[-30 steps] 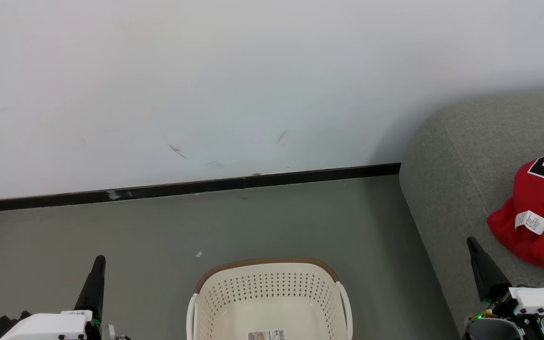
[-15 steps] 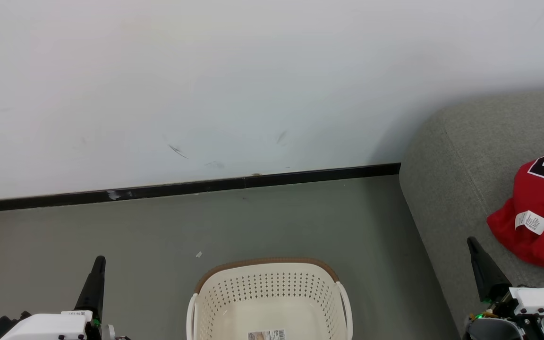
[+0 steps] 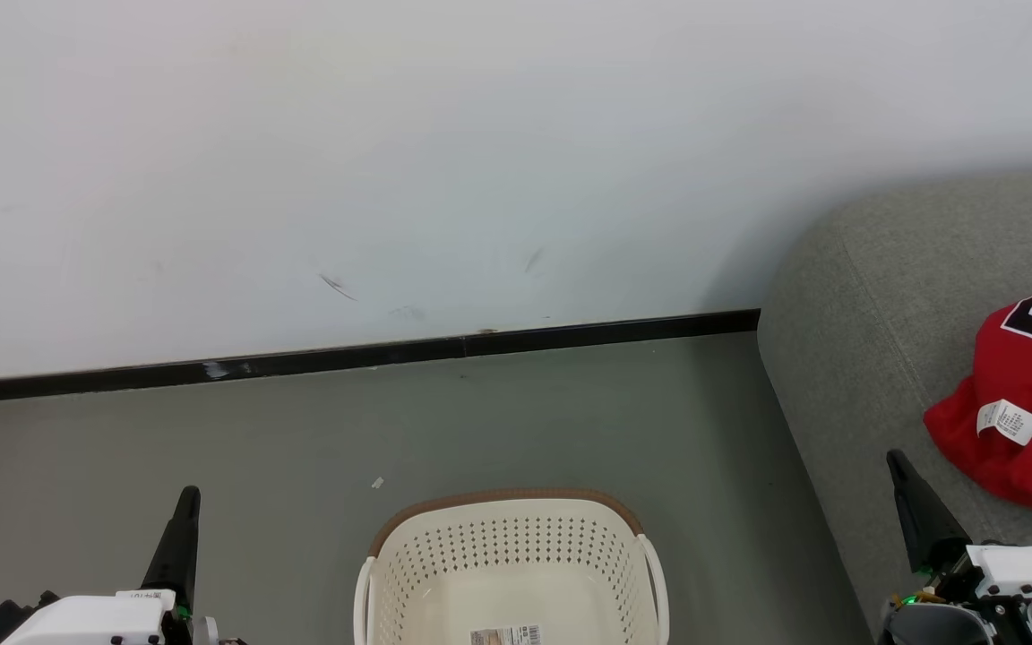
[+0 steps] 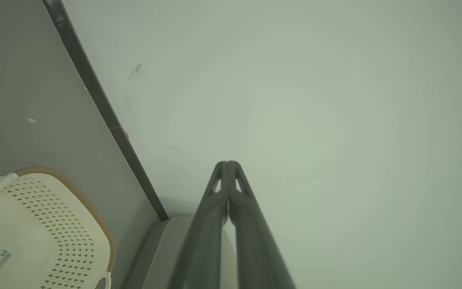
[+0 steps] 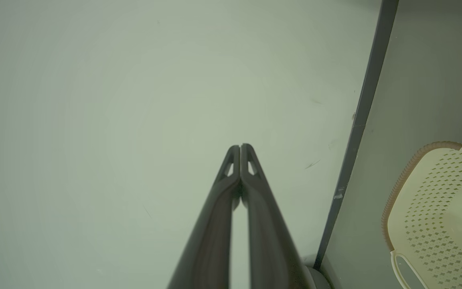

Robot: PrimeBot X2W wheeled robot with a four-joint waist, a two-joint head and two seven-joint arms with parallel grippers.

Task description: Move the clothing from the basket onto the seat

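Observation:
The red clothing [image 3: 1022,403], a jersey with black digits and a white tag, lies on the grey seat [image 3: 856,340] at the right edge of the head view. The cream basket [image 3: 511,560] with a brown rim stands on the floor at the bottom centre, holding only a label sticker. It also shows as the basket [image 4: 46,224] in the left wrist view and the basket [image 5: 435,208] in the right wrist view. My left gripper [image 3: 189,494] is shut at the lower left, left of the basket. My right gripper [image 3: 894,457] is shut over the seat's front edge, below the jersey. Both point at the wall, as the left gripper [image 4: 227,163] and right gripper [image 5: 240,147] show.
A white wall [image 3: 480,161] with a black skirting board [image 3: 346,356] runs behind the grey floor [image 3: 480,421]. A small white scrap [image 3: 377,483] lies on the floor just beyond the basket.

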